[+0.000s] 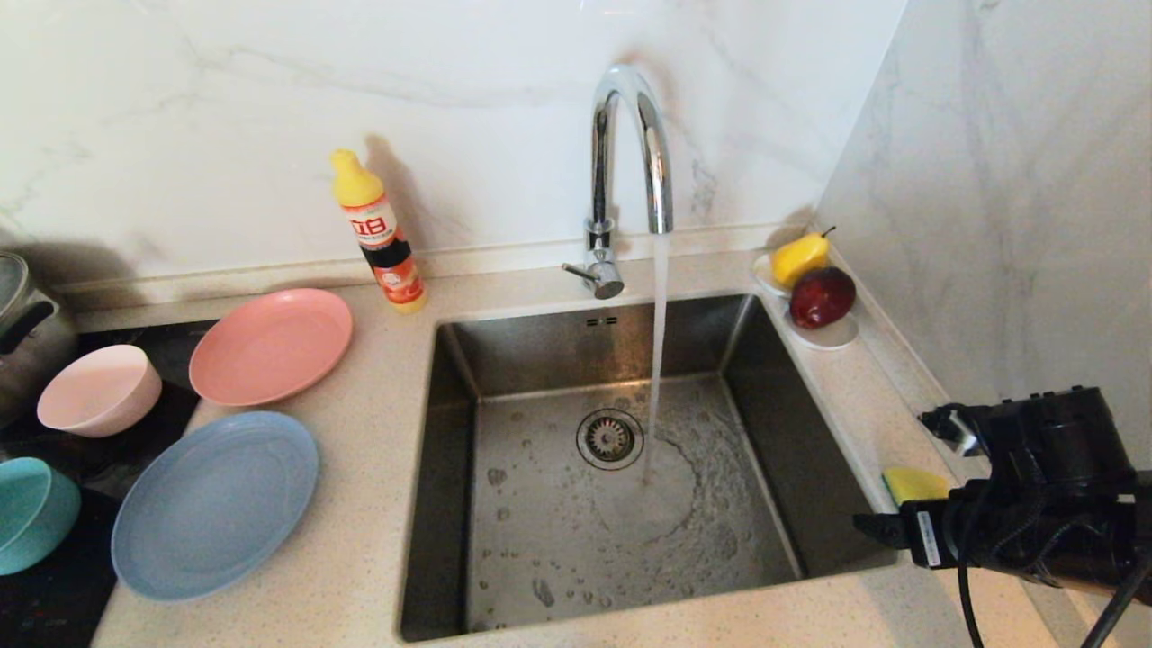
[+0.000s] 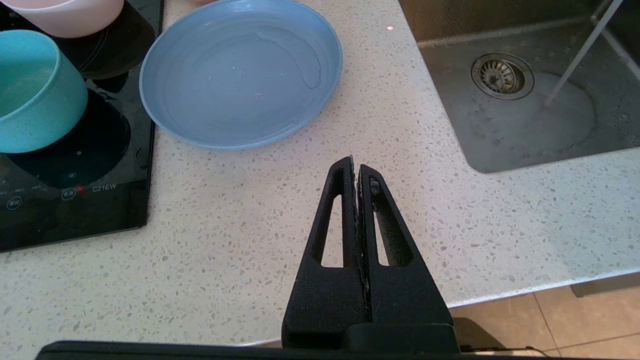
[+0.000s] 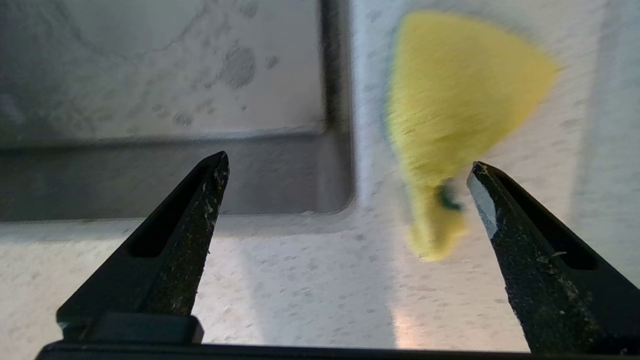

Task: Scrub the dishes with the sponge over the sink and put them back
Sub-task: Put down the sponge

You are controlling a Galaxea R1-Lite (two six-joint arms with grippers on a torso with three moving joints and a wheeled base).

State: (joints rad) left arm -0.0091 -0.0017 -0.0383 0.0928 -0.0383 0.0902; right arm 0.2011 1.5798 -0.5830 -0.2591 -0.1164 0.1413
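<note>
Head view: sink (image 1: 540, 378) centre frame, tap (image 1: 630, 153) running, water hitting the basin beside the drain. All four dishes sit on the left: salmon-pink plate (image 1: 270, 346) and light blue plate (image 1: 216, 504) on the counter (image 1: 360, 558), pale pink bowl (image 1: 99, 389) and teal bowl (image 1: 31, 513) on the black hob at the left edge. Detergent bottle (image 1: 378, 232) upper left of the sink; pear and apple on a saucer upper right. Right arm at lower right, over the counter strip right of the sink; sponge (image 1: 913, 483) peeks out just beyond it.

Left wrist view: left claw (image 2: 356, 170) pressed fully closed, empty, hanging above bare counter; light blue plate at upper centre, wet inside, teal bowl at left edge.

Right wrist view: right claw (image 3: 347, 165) spread wide, holding nothing; sponge (image 3: 460, 100) at upper right, lying on the counter just beside the sink's corner, its near tip close to the right-hand finger (image 3: 487, 200) and between the two.

Step in hand, as I judge it: reaching for the sponge, no dish scrubbed yet. Next move calls for shifting the claw sideways to centre on the sponge, lowering, then closing gently on the floppy body
</note>
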